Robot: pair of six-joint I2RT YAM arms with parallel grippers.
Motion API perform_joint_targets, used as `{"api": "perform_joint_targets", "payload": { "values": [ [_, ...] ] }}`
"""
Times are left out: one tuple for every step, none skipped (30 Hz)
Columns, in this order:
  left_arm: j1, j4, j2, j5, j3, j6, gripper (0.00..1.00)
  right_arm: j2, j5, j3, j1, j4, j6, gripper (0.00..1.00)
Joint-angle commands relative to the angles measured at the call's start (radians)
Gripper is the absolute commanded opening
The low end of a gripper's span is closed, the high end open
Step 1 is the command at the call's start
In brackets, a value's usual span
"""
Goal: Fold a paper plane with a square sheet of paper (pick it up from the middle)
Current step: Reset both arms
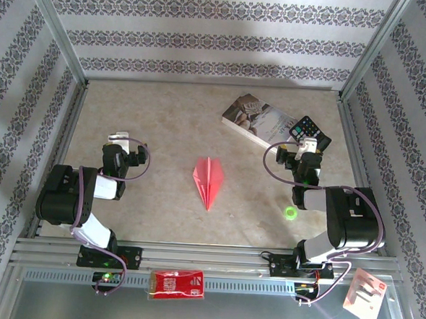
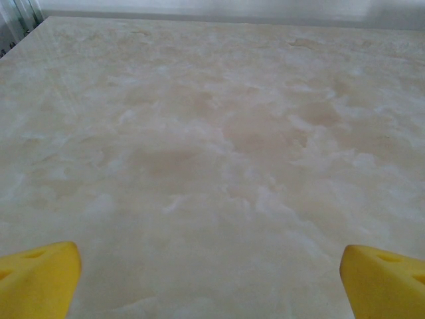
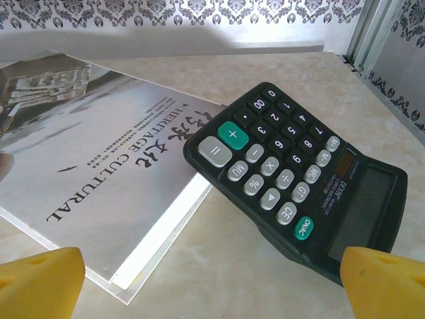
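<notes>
The paper plane (image 1: 209, 181) lies flat in the middle of the table (image 1: 158, 113), its tip toward the near edge. The left gripper (image 2: 209, 266) and the right gripper (image 3: 211, 266) stand well apart from it, jaws spread, both empty.

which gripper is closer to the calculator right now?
Right. The right gripper hovers at the near edge of the calculator, jaws open, beside the book. The left gripper is well away, on the far side of the paper plane.
</notes>
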Motion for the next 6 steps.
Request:
{"api": "perform_joint_targets", "payload": {
  "values": [
    [0.002, 0.06, 0.001, 0.014, 0.001, 0.017, 1.0, 0.005, 0.006, 0.01, 0.01, 0.03, -0.009, 0.98],
    [0.002, 0.061, 0.001, 0.015, 0.001, 0.017, 1.0, 0.008, 0.003, 0.011, 0.007, 0.032, -0.004, 0.98],
    [0.003, 0.06, 0.001, 0.014, 0.001, 0.017, 1.0, 0.007, 0.004, 0.009, 0.006, 0.033, -0.005, 0.98],
    [0.003, 0.059, 0.002, 0.014, 0.001, 0.017, 1.0, 0.004, 0.003, 0.007, 0.007, 0.035, -0.008, 0.98],
    [0.003, 0.06, 0.001, 0.014, 0.001, 0.017, 1.0, 0.002, 0.003, 0.007, 0.008, 0.032, -0.009, 0.98],
    [0.003, 0.06, 0.001, 0.014, 0.001, 0.016, 1.0, 0.004, 0.003, 0.007, 0.008, 0.033, -0.008, 0.98]
  ]
}}
